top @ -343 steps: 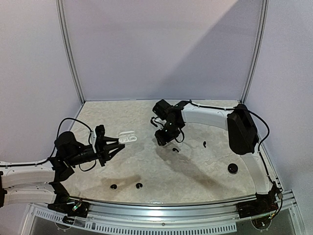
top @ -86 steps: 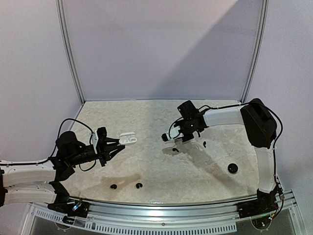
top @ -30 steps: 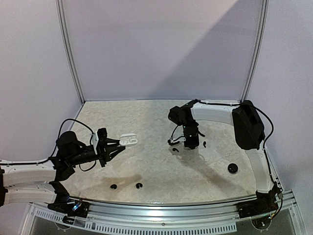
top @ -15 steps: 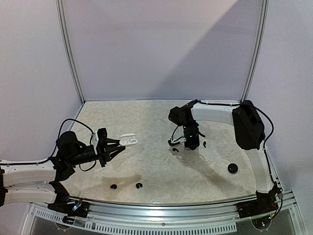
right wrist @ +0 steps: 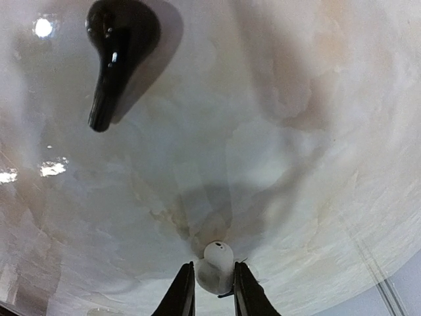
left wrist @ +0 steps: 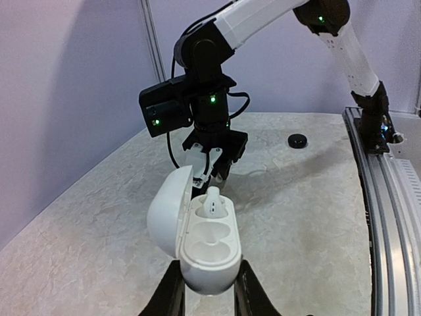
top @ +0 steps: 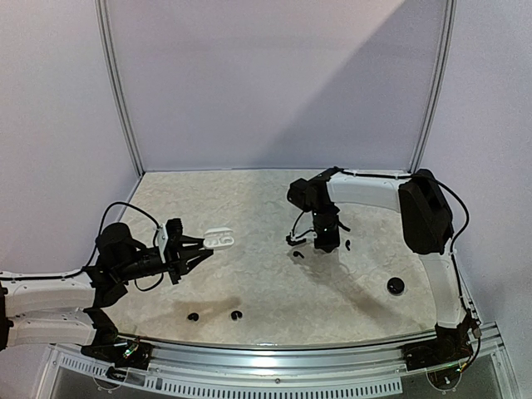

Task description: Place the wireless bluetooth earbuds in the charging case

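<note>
My left jaws grip the open charging case (left wrist: 197,245); right jaws pinch a white earbud (right wrist: 214,266) low over the desk (right wrist: 309,118).

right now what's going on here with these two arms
The left pincer is shut on an open white charging case. One white earbud already sits in the case's far slot, and the near slot is empty. The right pincer grips a second white earbud low over the table, near a black earbud lying there. It has not reached the case yet.
</note>
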Controlling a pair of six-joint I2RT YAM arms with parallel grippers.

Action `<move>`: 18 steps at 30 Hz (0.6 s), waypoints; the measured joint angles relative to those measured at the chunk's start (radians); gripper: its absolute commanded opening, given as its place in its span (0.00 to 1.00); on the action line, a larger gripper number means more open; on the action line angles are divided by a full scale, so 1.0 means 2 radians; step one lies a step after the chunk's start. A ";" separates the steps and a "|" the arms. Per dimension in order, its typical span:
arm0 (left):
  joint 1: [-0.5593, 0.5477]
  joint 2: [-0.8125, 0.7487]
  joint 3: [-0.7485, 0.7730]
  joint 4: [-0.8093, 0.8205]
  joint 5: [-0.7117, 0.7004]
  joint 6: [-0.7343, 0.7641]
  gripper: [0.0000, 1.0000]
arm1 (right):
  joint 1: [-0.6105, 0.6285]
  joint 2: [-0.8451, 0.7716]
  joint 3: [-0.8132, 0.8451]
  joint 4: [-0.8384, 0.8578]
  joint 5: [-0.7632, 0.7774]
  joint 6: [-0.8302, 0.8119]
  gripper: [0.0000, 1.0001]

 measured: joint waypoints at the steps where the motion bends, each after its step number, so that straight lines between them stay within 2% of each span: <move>1: 0.000 0.000 0.000 0.000 0.000 0.000 0.00 | 0.000 0.000 0.000 0.000 0.000 0.000 0.19; 10: 0.000 0.000 0.000 -0.002 0.003 0.000 0.00 | 0.000 -0.003 -0.006 -0.001 0.000 0.002 0.10; 14: 0.000 0.000 0.000 -0.002 0.003 0.000 0.00 | 0.000 -0.004 -0.006 -0.002 0.000 0.001 0.00; 18: 0.000 0.000 0.000 -0.002 0.003 0.000 0.00 | 0.000 -0.005 -0.006 -0.005 0.000 0.008 0.00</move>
